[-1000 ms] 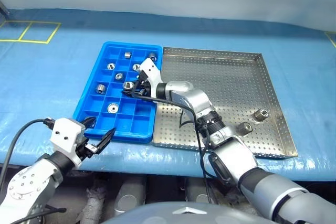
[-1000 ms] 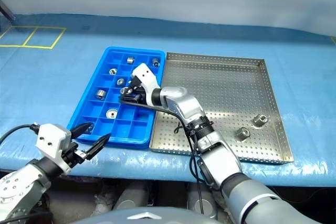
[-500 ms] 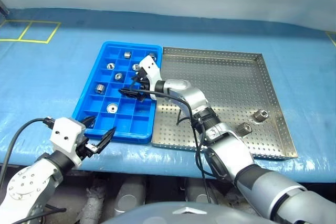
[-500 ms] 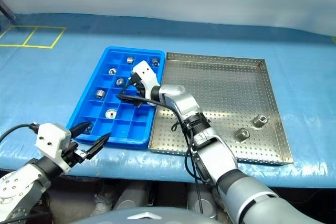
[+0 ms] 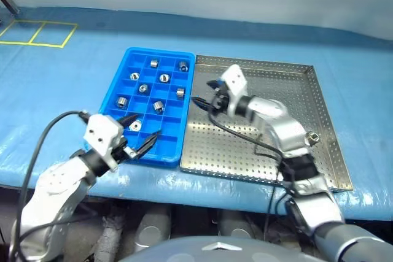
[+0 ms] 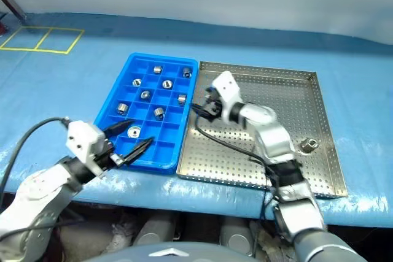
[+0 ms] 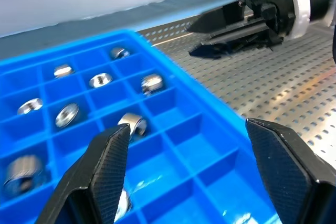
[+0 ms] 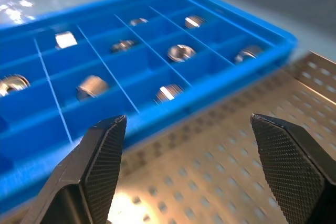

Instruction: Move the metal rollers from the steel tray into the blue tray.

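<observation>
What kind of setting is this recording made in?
Probably a lab or workshop test bench: a table under a blue cover, yellow tape squares marked on it, and a sorting setup of a blue tray and a steel tray holding metal rollers.

The bright blue plastic tray [image 5: 114, 94] with a grid of square compartments lay flat, its long side touching the large square perforated steel tray [image 5: 258, 145]. Nine small shiny metal rollers [image 5: 164, 78] sat singly in its compartments. One more roller [image 5: 312, 138] rested near the steel tray's right rim.
</observation>
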Controlling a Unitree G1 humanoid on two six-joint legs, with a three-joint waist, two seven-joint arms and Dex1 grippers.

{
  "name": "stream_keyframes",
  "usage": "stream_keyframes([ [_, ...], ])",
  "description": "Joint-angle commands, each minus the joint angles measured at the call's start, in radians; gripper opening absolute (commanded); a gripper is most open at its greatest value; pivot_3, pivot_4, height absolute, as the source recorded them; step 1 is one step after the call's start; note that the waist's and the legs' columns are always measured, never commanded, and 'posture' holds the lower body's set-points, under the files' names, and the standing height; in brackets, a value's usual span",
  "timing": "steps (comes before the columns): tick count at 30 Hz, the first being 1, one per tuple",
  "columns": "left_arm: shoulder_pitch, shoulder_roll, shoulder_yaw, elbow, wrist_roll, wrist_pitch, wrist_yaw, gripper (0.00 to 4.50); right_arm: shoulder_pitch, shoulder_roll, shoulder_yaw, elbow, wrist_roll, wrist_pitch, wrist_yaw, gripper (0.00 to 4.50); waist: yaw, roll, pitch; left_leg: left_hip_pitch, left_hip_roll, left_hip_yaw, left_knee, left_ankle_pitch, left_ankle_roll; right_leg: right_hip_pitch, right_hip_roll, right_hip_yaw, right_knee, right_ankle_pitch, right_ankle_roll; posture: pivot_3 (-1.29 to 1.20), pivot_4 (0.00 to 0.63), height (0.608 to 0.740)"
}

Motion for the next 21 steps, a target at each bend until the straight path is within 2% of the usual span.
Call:
stream_keyframes([
  [1, -0.100, 0.012, -0.085, 0.073, 0.015, -0.019, -0.054, 3.86, 0.087, -0.095, -0.094, -0.214, 0.010, 0.079, -0.029, 3.99, -0.018, 0.000, 0.000, 0.000, 0.000, 0.000, 0.000, 0.000, 0.000, 0.000, 0.000, 0.000, 0.000, 0.000, 0.000, -0.11, 0.150, 0.740],
  [4, -0.189, 0.017, -0.149, 0.147, 0.031, -0.036, -0.104, 3.86, 0.189, -0.171, -0.171, -0.317, 0.005, 0.142, -0.066, 3.99, -0.044, 0.000, 0.000, 0.000, 0.001, 0.002, 0.000, 0.000, 0.000, 0.000, 0.002, 0.000, 0.000, 0.000, 0.000, -0.16, 0.150, 0.740],
  [8, -0.269, 0.011, -0.205, 0.216, 0.041, -0.059, -0.157, 3.86, 0.274, -0.222, -0.229, -0.391, -0.002, 0.196, -0.106, 3.99, -0.083, 0.000, 0.000, 0.002, 0.002, 0.005, 0.000, 0.000, 0.001, 0.000, 0.003, 0.005, 0.001, 0.000, 0.002, -0.22, 0.150, 0.740],
  [11, -0.341, -0.010, -0.268, 0.278, 0.058, -0.080, -0.203, 3.86, 0.346, -0.250, -0.254, -0.448, 0.005, 0.231, -0.116, 3.99, -0.094, 0.000, 0.000, 0.003, 0.002, 0.011, 0.002, -0.001, 0.002, 0.001, 0.004, 0.009, 0.001, -0.001, 0.008, -0.25, 0.150, 0.740],
  [21, -0.444, -0.094, -0.382, 0.396, 0.099, -0.133, -0.268, 3.86, 0.395, -0.188, -0.321, -0.399, -0.017, 0.301, -0.270, 3.99, -0.168, 0.000, 0.000, 0.002, 0.004, 0.024, 0.018, -0.006, 0.012, 0.003, 0.010, 0.026, 0.001, 0.003, 0.017, -0.29, 0.150, 0.740],
])
